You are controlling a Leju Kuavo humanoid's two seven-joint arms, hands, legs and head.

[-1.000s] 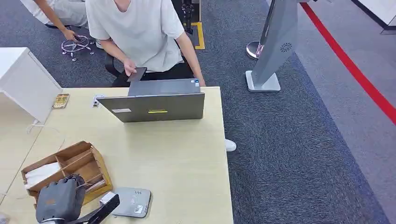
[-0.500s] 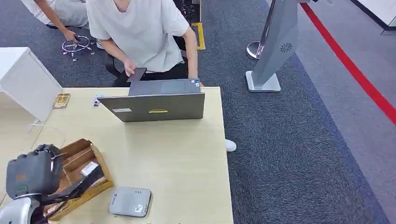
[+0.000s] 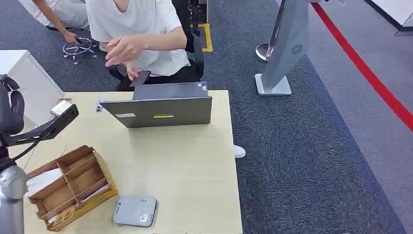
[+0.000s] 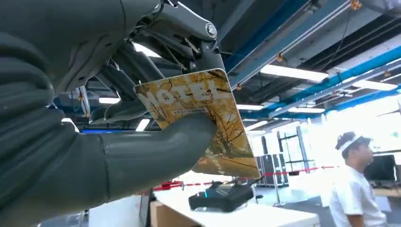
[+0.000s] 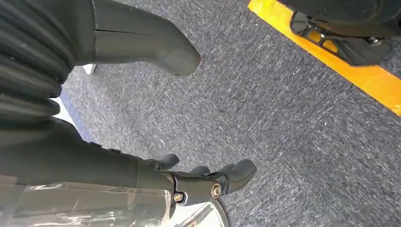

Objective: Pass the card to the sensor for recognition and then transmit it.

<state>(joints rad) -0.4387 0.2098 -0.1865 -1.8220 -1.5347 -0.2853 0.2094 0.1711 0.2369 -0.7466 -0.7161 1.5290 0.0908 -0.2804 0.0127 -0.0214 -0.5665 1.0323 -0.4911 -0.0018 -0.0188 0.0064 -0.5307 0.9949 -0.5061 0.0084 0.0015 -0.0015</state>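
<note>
**One card held up at the table's far-left side**

One card, printed in yellow and brown with pale lettering, is pinched in the left hand between the thick grey thumb and the darker fingers. In the head view that left hand is raised at the left edge of the picture, above the left side of the wooden table, and the card can't be seen there. The grey sensor lies flat near the table's front edge, just beside the wooden divided box and well apart from the card. An open laptop stands at the far side of the table, and a person in a white shirt sits behind it with one hand lifted. The right hand hangs over grey carpet, holding nothing, its thumb apart from its loosely curled fingers.
</note>
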